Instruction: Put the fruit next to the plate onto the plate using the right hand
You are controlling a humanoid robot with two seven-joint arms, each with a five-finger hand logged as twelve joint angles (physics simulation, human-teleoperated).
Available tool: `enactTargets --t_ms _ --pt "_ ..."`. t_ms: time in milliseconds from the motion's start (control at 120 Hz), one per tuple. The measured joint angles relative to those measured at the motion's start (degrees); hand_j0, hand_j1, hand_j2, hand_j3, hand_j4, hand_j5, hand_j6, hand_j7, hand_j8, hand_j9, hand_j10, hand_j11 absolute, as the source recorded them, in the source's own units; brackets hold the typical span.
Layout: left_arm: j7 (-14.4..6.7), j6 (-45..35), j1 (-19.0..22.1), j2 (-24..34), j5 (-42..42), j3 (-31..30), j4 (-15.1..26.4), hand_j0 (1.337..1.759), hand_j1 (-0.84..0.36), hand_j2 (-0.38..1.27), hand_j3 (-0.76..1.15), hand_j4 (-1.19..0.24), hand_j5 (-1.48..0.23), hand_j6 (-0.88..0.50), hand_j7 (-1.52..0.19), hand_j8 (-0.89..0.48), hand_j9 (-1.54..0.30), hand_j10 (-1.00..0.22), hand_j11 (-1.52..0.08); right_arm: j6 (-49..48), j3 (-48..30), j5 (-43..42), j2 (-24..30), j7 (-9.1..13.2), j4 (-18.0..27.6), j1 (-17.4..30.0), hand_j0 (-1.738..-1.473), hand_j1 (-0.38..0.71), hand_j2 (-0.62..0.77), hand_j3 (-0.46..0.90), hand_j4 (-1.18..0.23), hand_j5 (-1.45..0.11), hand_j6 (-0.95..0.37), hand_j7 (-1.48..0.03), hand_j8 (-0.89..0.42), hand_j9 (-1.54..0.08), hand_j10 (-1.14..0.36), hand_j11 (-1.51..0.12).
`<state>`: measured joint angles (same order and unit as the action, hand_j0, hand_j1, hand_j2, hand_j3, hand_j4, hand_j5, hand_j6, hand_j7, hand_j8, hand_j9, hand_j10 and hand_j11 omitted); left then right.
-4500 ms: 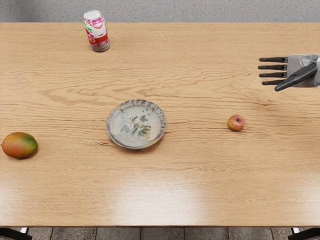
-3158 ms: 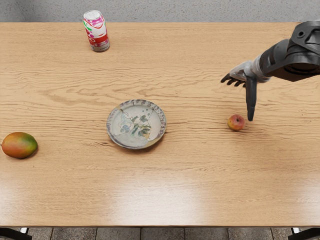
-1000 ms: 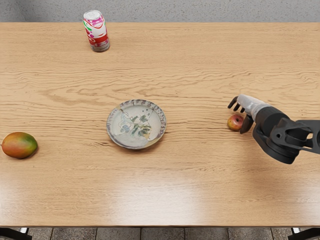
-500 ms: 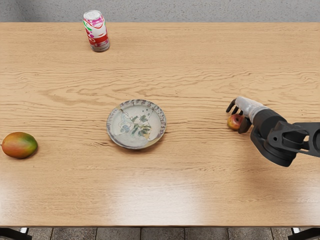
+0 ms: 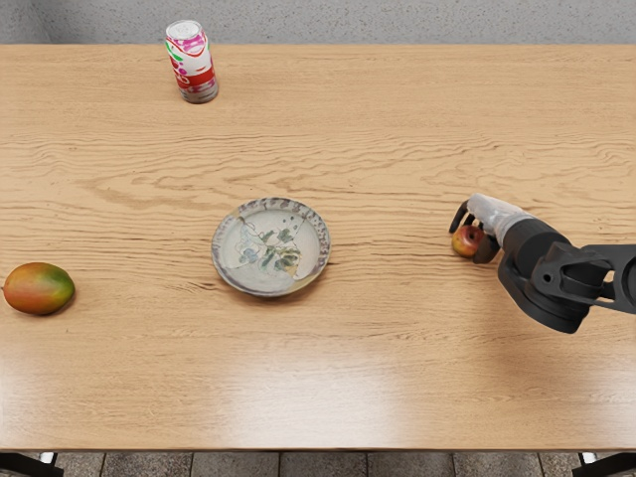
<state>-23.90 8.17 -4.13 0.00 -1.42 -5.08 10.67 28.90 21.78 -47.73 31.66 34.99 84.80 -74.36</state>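
Apple [image 5: 465,241]: small, red-yellow, sitting on the wooden table [image 5: 397,129], right of centre, well apart from the plate [image 5: 218,246] and roughly level with it. It is not on the plate.

Right hand [image 5: 479,224]: reaches in from the right edge, low over the tabletop, and is wrapped around the apple. The dark fingers [image 5: 458,215] curl over the fruit's far and left side; the thumb [image 5: 487,249] sits against its near right side. The apple shows between them, so the grip reads as closed on the fruit. No gap between apple and tabletop can be made out. The grey wrist and bulky dark forearm [image 5: 556,278] trail off toward the lower right.

Plate: round, grey-rimmed, pale glaze with a mottled green-blue pattern, flat on the table just left of centre, nothing on it.

Other items: a mango [image 5: 38,288], red-green, lies near the left edge, well apart from the plate. A drink can [image 5: 192,62], red and white, stands upright near the table's far edge, left of centre.
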Motion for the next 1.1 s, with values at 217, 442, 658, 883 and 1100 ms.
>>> enactTargets --t_ms 217,442,658,883,1100 --pt "0.0 0.0 0.0 0.0 0.0 0.0 0.03 1.658 0.34 0.0 0.0 -0.01 -0.01 -0.01 -0.01 -0.01 -0.01 -0.01 -0.01 -0.07 0.01 0.06 0.05 -0.01 0.07 0.0 -1.646 0.26 -0.04 0.0 -0.59 -0.85 -0.37 -0.81 -0.41 -0.85 -0.59 -0.85" --pt "0.0 0.0 0.0 0.0 0.0 -0.01 0.03 1.658 0.34 0.0 0.0 -0.01 -0.01 -0.01 -0.01 -0.01 -0.01 -0.01 -0.01 0.2 0.06 0.0 0.23 0.08 0.14 0.0 -1.647 0.24 0.09 0.0 -0.7 -0.86 -0.44 -0.85 -0.47 -0.86 -0.65 -0.86" --pt "0.0 0.0 0.0 0.0 0.0 -0.01 0.03 1.658 0.34 0.0 0.0 -0.01 -0.01 -0.01 -0.01 -0.01 -0.01 -0.01 -0.01 0.16 0.07 0.02 0.31 0.05 0.19 0.01 -1.649 0.23 0.09 0.0 -0.7 -0.88 -0.45 -0.87 -0.47 -0.88 -0.67 -0.88" --pt "0.01 0.0 0.0 0.0 0.0 -0.01 0.02 1.658 0.34 0.0 0.0 -0.01 -0.01 -0.01 -0.01 -0.01 -0.01 -0.01 -0.01 0.12 0.04 0.25 0.79 0.0 0.6 -0.15 -1.651 0.24 0.14 0.0 -0.69 -0.9 -0.43 -0.88 -0.46 -0.89 -0.67 -0.89" --pt "0.0 0.0 0.09 0.0 0.01 -0.01 0.0 1.658 0.34 0.0 0.0 -0.01 -0.01 -0.01 -0.01 -0.01 -0.01 -0.01 -0.01 0.11 -0.46 0.56 2.49 -0.03 3.31 -1.48 -1.653 0.26 0.19 0.0 -0.69 -0.91 -0.44 -0.89 -0.46 -0.9 -0.68 -0.91"
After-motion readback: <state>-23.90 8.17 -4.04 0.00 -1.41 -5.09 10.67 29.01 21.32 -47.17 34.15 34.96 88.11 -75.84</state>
